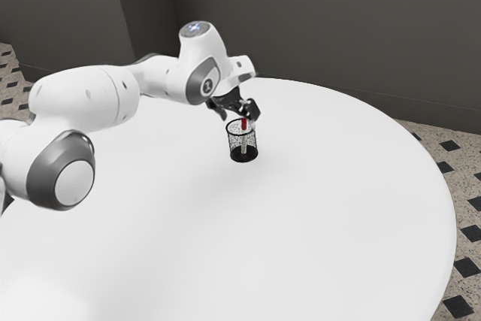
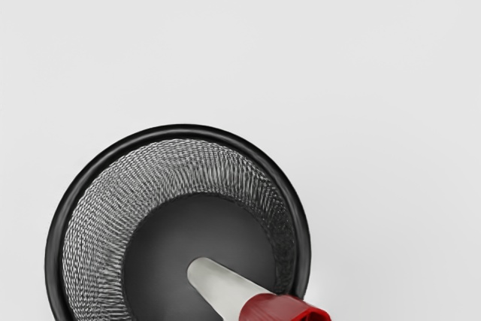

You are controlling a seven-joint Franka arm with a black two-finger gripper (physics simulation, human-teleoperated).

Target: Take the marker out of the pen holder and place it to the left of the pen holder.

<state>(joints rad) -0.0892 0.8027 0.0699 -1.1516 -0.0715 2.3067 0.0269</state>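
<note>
My gripper [image 1: 237,113] is just above the pen holder in the exterior view, its two fingers spread apart. The pen holder [image 1: 231,143] is a black wire-mesh cup standing upright on the table. Inside it stands the marker [image 1: 244,124], red end up and pale body down, the red part near the rim just below the fingers. In the wrist view the pen holder [image 2: 180,131] opens under my hand. There the marker [image 2: 224,286] tilts from the cup's dark floor toward the rim, its red end closest to the camera.
The round white table [image 1: 331,208] surrounds the pen holder, with its curved edge toward the exterior view's right. A dark wall [image 1: 338,28] rises behind the table, and a patterned tile floor lies beyond the edge.
</note>
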